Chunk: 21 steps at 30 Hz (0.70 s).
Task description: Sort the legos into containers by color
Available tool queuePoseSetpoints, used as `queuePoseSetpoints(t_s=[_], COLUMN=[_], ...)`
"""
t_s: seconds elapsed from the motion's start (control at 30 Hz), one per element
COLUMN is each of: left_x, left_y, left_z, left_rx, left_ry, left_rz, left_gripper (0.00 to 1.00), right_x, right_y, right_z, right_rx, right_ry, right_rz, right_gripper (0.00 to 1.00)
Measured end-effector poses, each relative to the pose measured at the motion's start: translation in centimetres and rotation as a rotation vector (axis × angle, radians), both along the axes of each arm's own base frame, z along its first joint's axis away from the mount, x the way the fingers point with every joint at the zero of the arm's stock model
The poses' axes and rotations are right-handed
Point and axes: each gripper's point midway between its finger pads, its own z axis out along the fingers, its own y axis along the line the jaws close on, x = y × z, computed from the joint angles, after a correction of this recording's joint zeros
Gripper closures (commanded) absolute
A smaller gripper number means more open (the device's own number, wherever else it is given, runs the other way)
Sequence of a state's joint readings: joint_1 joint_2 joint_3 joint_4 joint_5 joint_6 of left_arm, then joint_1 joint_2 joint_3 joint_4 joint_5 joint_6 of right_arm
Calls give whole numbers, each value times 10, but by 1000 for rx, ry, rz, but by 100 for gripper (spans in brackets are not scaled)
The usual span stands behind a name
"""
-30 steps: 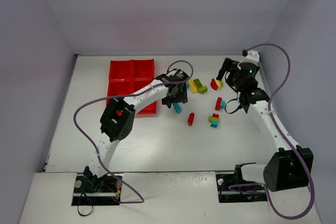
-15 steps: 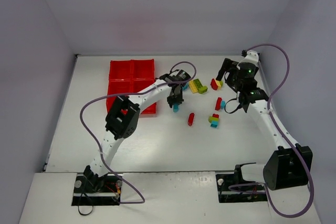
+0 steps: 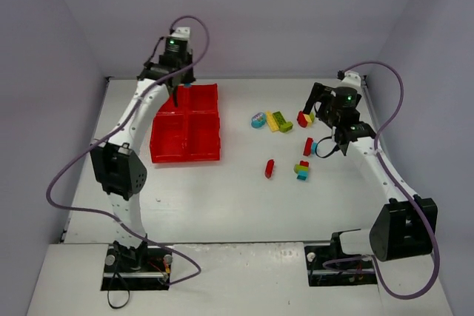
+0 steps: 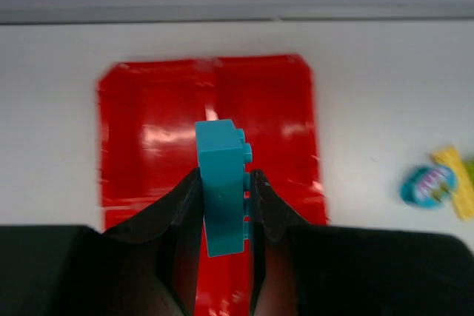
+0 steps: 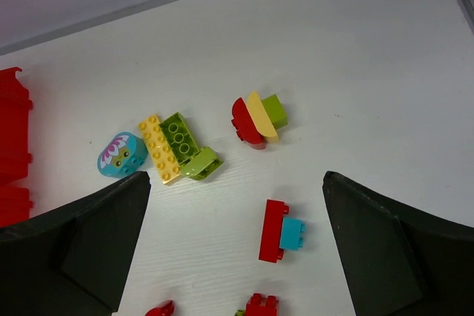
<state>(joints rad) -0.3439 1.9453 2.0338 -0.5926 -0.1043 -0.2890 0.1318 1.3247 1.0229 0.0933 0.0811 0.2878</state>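
My left gripper (image 4: 222,177) is shut on a cyan-blue lego (image 4: 221,183), held upright between its fingers. In the top view this gripper (image 3: 178,95) hangs over the far left part of the red tray of containers (image 3: 185,159). In the left wrist view the tray (image 4: 148,131) lies right under the held lego. My right gripper (image 5: 235,177) is open and empty above the loose legos. Under it are a red-and-cyan pair (image 5: 280,230), a red-yellow-green clump (image 5: 258,118) and a yellow-green clump (image 5: 178,147). In the top view the right gripper (image 3: 329,112) is at the back right.
A cyan printed brick (image 3: 258,120) lies right of the tray. A single red brick (image 3: 269,168) and a multicolour stack (image 3: 302,170) lie mid-table. The right arm's cable (image 3: 326,149) loops near the red-and-cyan pair. Walls close in the table at the back and sides.
My left gripper closed on the cyan lego mid-table, then swung left and back with it to above the tray's far side. The right arm barely moved.
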Motion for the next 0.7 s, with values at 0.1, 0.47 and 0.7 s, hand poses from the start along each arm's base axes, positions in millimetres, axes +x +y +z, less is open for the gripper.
queuePoseSetpoints(t_s=[0.1, 0.47, 0.7], left_x=[30, 98, 109], left_y=[54, 97, 100], left_z=[5, -96, -133], left_rx=[48, 144, 176], left_ry=[-40, 67, 109], left_rz=[54, 31, 17], left_gripper=[100, 93, 64], right_x=[0, 2, 0], right_y=[1, 16, 23], right_z=[-1, -13, -13], right_rx=[3, 36, 54], right_ry=[2, 37, 40], right_rz=[7, 80, 118], right_gripper=[1, 1, 0])
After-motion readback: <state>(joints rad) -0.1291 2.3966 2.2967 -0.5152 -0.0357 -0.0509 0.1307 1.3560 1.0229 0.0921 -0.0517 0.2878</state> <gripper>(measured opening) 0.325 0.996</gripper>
